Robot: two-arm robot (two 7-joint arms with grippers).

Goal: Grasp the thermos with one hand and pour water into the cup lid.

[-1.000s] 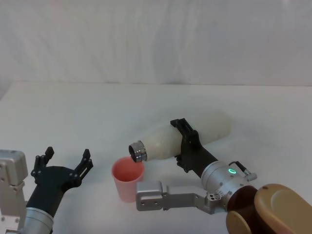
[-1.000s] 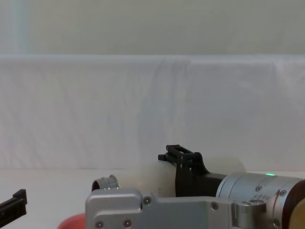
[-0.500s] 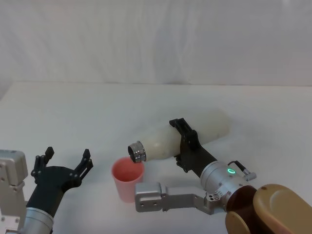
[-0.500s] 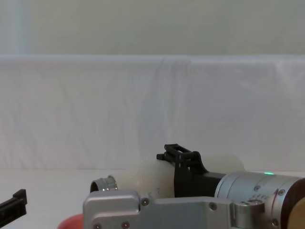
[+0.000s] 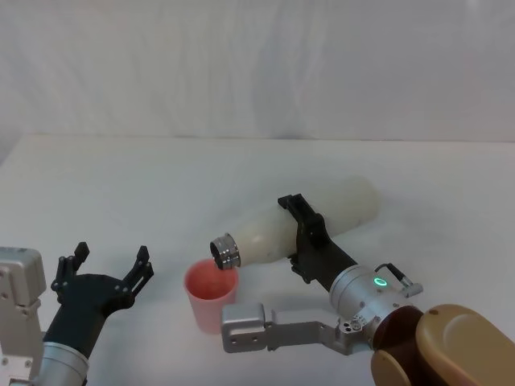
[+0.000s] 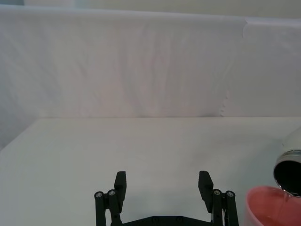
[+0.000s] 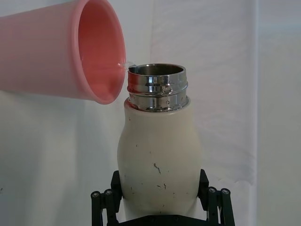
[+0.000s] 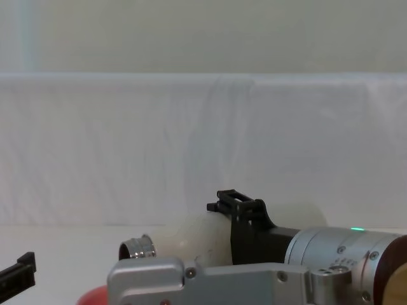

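Currently the right gripper [image 5: 302, 235] is clamped round the thermos [image 5: 298, 222], held tipped nearly level above the table [image 5: 161, 185], steel neck just over the rim of the cup lid [image 5: 211, 293]. Left gripper [image 5: 105, 273] parked near-left, fingers spread.

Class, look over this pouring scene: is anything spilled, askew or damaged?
Nothing spilled. The thermos lies tilted in the right claw, neck over the cup lid, as pouring needs. Its body bears small dark scuff specks. The left claw waits open.
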